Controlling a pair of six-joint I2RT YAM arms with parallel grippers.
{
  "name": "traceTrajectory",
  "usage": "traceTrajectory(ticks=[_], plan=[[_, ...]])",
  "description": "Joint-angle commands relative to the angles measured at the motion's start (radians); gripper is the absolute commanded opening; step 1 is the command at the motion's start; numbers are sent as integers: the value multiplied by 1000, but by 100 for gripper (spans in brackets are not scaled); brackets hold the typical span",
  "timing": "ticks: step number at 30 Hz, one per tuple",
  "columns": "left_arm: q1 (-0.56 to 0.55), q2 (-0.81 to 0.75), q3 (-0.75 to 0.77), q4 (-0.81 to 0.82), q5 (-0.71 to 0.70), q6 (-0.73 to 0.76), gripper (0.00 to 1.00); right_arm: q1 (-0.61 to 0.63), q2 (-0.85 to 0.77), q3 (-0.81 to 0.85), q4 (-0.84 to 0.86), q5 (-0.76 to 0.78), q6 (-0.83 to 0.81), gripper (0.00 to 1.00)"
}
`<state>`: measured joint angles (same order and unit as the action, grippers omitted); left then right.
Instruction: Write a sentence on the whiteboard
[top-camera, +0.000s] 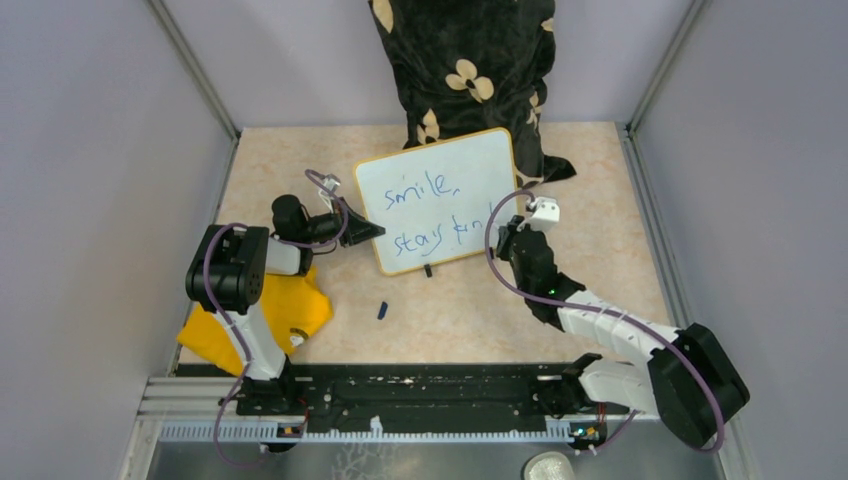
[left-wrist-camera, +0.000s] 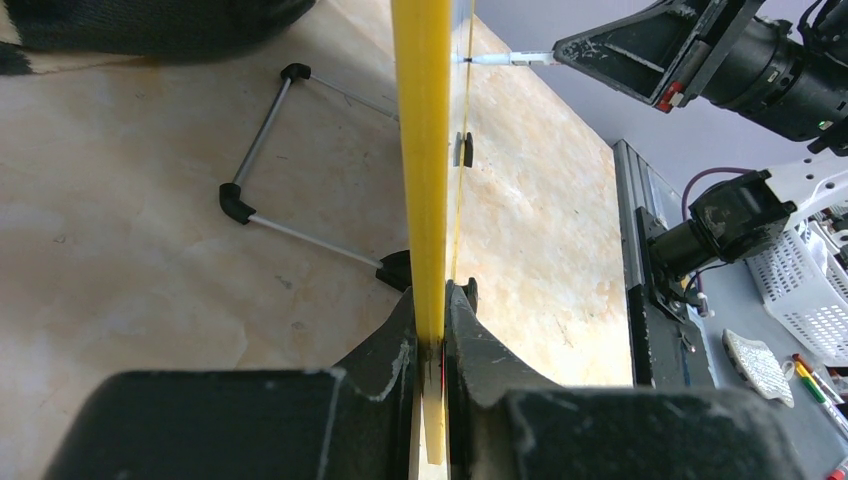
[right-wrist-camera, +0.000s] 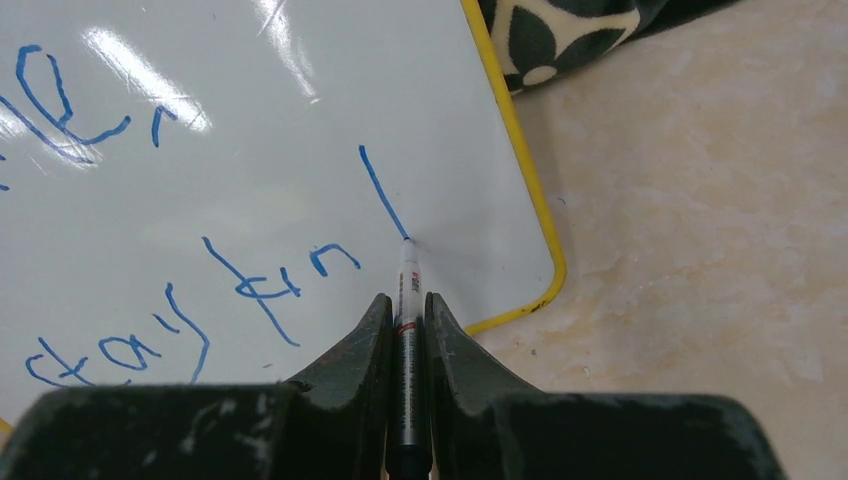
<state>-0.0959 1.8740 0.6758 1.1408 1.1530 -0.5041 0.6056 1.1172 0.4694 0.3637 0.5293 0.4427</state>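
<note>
The whiteboard (top-camera: 440, 185) stands tilted at the back middle of the table, yellow rim around it. In blue it reads "smile," over "stay kin", the sentence (top-camera: 425, 215) ending in one tall slanted stroke (right-wrist-camera: 383, 192). My left gripper (top-camera: 372, 232) is shut on the board's left edge; in the left wrist view its jaws pinch the yellow rim (left-wrist-camera: 422, 150). My right gripper (right-wrist-camera: 406, 300) is shut on a marker (right-wrist-camera: 408, 270). The marker's tip touches the board at the bottom of that stroke, near the lower right corner.
A yellow cloth (top-camera: 265, 315) lies under the left arm. A small blue marker cap (top-camera: 382, 310) lies in front of the board. Dark flowered fabric (top-camera: 470, 70) hangs behind it. The board's wire stand (left-wrist-camera: 262, 160) rests on the table behind the board.
</note>
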Motion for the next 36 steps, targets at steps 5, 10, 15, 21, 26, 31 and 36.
traceTrajectory(ticks=[5, 10, 15, 21, 26, 31, 36], plan=[[-11, 42, -3, -93, -65, 79, 0, -12, -34, -28, -13, -9, 26, 0], [-13, 42, -3, -93, -65, 81, 0, -12, -36, -26, -12, -9, 28, 0], [-13, 41, -3, -94, -65, 81, 0, -11, -30, 7, -4, -4, 14, 0], [-13, 41, -3, -95, -63, 81, 0, -12, -9, 46, 9, -2, -8, 0], [-13, 42, -3, -96, -63, 82, 0, -12, -2, 63, 18, -7, -16, 0], [-13, 42, -2, -96, -65, 82, 0, -12, 4, 75, 29, -19, -24, 0], [-13, 41, -2, -97, -63, 82, 0, -12, 15, 74, 42, -56, -21, 0]])
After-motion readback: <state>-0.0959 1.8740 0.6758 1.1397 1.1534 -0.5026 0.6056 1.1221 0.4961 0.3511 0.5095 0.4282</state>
